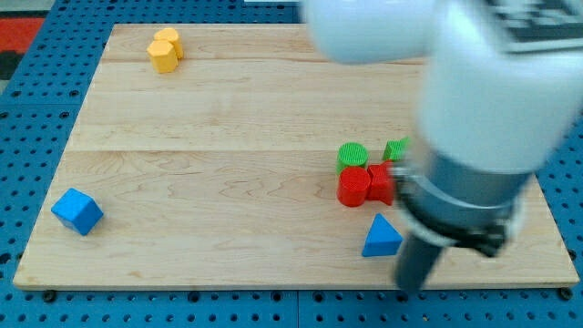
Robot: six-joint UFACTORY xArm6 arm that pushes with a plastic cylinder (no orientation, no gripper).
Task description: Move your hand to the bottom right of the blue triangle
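Pale wood-grain counter [228, 137] on a blue pegboard [36, 137]; blue triangle [381, 238], blue cube [76, 211], red blocks [366, 185], green blocks [353, 155], yellow blocks [165, 49].

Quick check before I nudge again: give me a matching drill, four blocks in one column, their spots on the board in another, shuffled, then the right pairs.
Blocks:
1. blue triangle
2. blue cube
3. yellow blocks
4. red blocks

Places:
A. near the view's top left corner of the board
B. near the view's bottom left corner
C. just left of my tip, low on the view's right
D. right below the green blocks

Pairs: 1-C, 2-B, 3-A, 4-D
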